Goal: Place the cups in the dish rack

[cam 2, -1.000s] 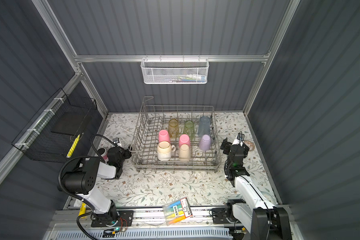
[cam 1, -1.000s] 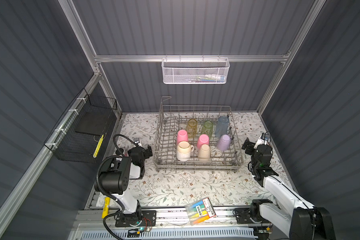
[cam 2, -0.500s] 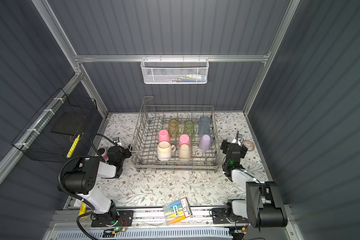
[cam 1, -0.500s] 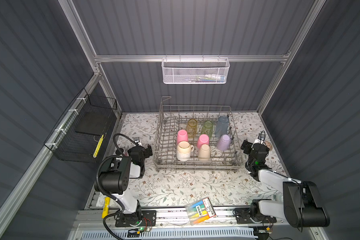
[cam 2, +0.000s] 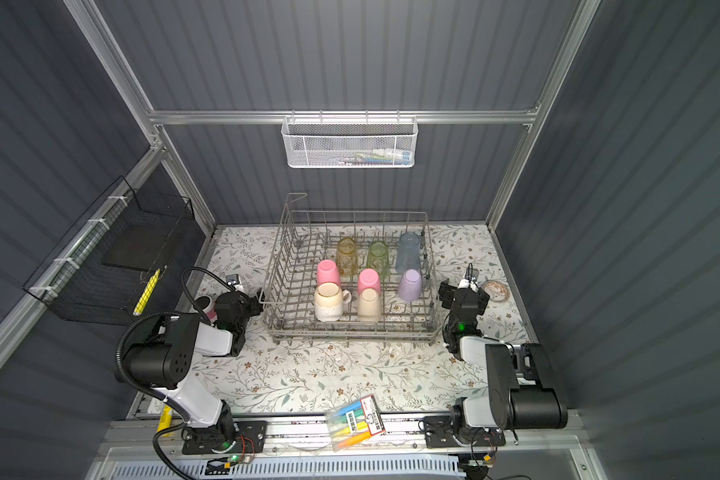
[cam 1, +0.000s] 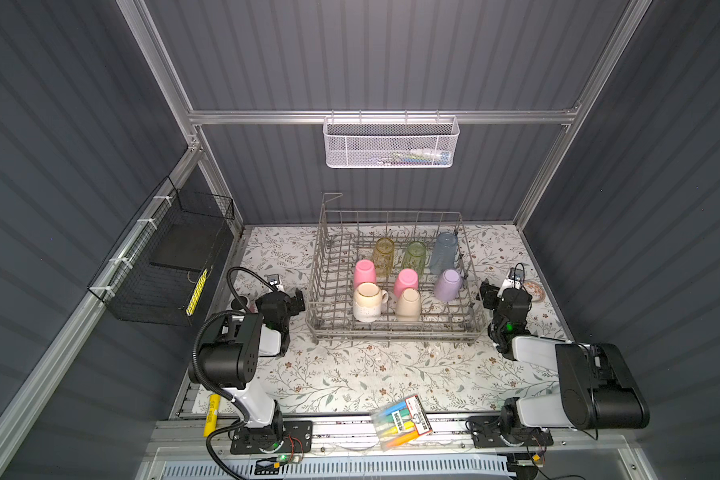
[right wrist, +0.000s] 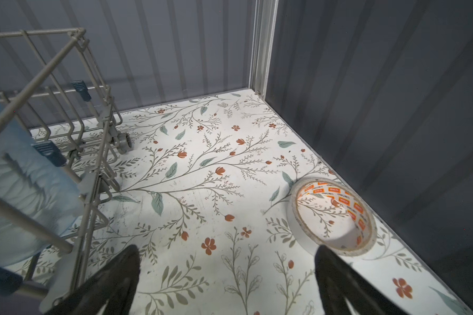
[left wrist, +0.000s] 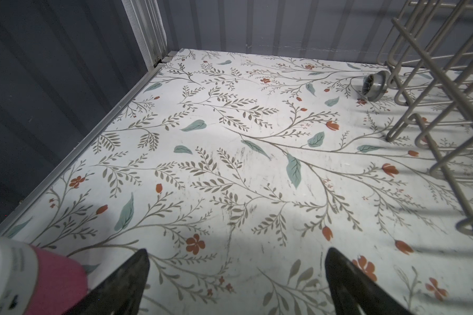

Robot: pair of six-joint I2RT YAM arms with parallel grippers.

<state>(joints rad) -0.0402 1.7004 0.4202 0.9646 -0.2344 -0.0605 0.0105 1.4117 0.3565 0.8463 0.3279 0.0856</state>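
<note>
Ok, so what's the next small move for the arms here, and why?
Probably move the left arm to the cup still on the table. Eight cups already sit inside the dish rack. The left claw and right claw are open and empty on either side of it, and a pink and white cup is still out on the table by the left one.

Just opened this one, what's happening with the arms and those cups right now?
Loading isn't finished: eight cups sit inside the dish rack, from the cream mug at the front to the blue tumbler at the back, but a pink and white cup is still on the table at the left. Neither arm is handling anything. The left pincer and right pincer are both open and empty, low over the table on either side of the rack. A tape roll lies near the right one.
</note>
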